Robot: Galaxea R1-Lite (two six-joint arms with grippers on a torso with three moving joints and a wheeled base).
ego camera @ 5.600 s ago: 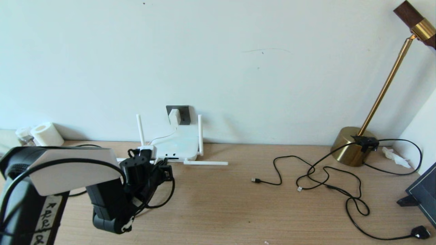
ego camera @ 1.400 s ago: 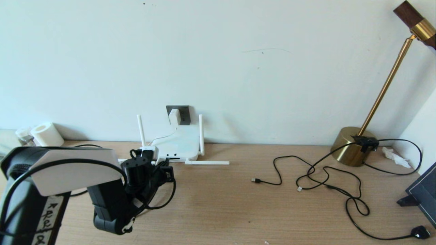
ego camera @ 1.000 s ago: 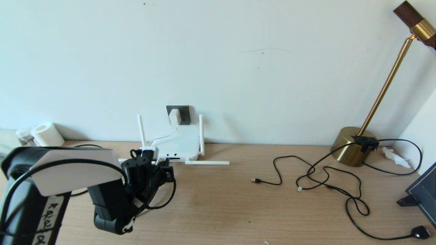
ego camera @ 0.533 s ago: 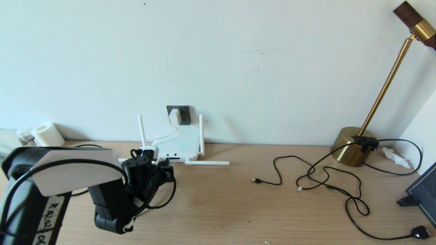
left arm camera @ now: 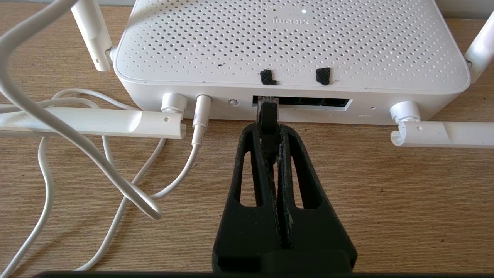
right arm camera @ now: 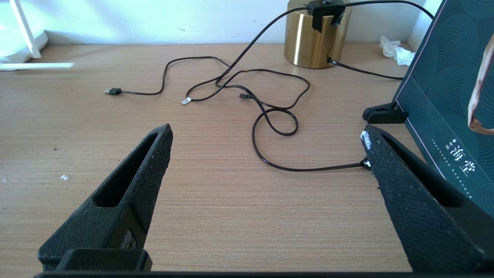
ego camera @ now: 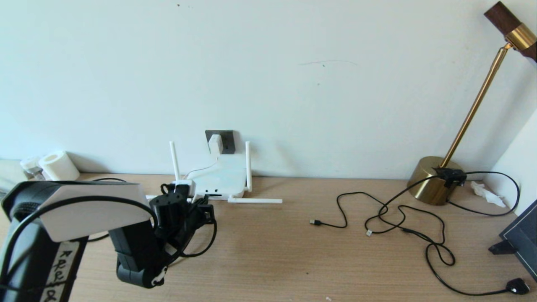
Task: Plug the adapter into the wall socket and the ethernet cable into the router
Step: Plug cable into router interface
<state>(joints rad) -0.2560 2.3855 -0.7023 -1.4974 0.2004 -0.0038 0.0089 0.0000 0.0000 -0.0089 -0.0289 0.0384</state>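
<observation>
The white router point(ego camera: 220, 180) lies against the wall below the dark grey wall socket point(ego camera: 228, 141). The white adapter point(ego camera: 215, 144) sits in the socket, its thin cord running down to the router. My left gripper point(left arm camera: 269, 133) is shut on the black boot of the ethernet cable point(left arm camera: 267, 116). The plug's clear tip is at the left end of the dark port slot on the router point(left arm camera: 289, 42); how deep it sits cannot be told. The cable loops below my left gripper point(ego camera: 204, 211) in the head view. My right gripper point(right arm camera: 266, 143) hangs open over bare desk.
A brass lamp point(ego camera: 434, 180) stands at the right with thin black cables point(ego camera: 398, 218) spread across the desk and a black plug point(ego camera: 518, 286) near the front. A dark box point(right arm camera: 444, 96) leans at the far right. A paper roll point(ego camera: 56, 165) sits far left.
Since the earliest frame the router and its lying antenna have shifted slightly to the right. Over the last second nothing has visibly moved.
</observation>
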